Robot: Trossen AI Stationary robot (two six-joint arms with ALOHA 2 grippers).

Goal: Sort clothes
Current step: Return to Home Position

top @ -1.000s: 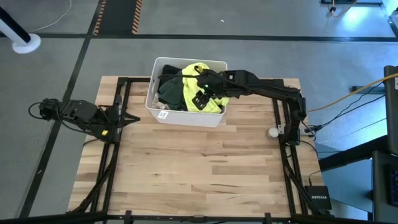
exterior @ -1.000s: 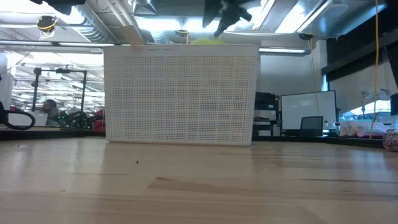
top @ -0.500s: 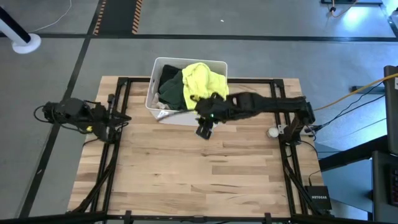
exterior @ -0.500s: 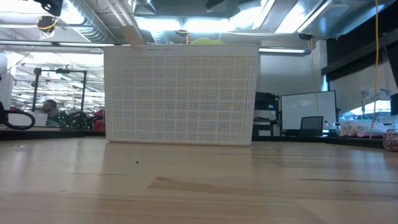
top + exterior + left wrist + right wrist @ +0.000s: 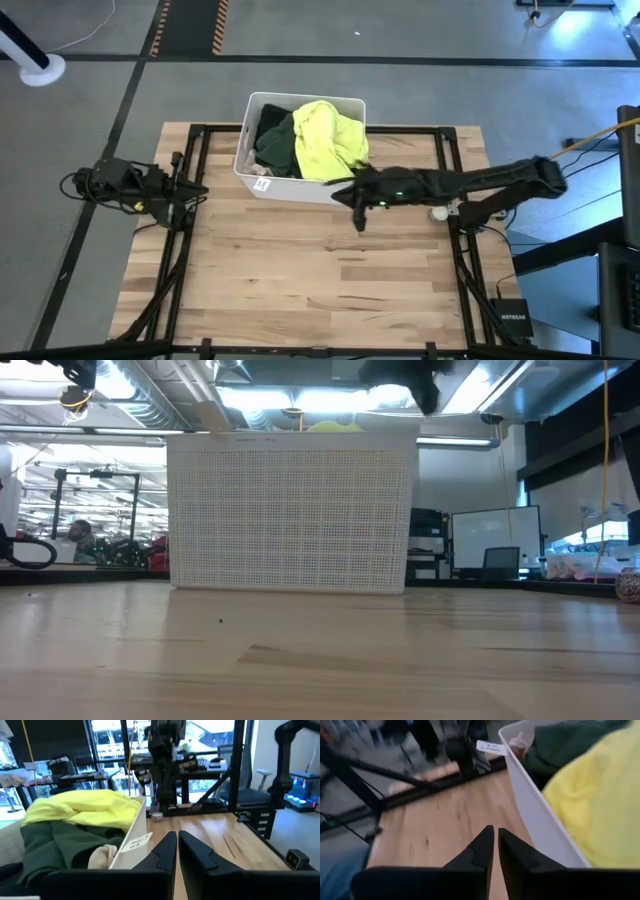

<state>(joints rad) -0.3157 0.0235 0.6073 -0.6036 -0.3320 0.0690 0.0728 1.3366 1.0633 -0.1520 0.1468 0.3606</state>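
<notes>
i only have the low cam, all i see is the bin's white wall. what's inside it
Observer: A yellow shirt on top, next to a dark green garment.
Operator: where's the right arm
Observer: The right gripper is outside the bin, over the table by the bin's front right corner, shut and empty.
Operator: and the left
Observer: The left gripper sits shut at the table's left edge.

grey floor [image 5: 100,90] with a hazard-striped mat [image 5: 190,20], bright ceiling lights [image 5: 300,400] overhead.

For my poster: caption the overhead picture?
Yellow shirt, green shirt in white bin; right gripper shut beside it, left gripper parked.
</notes>
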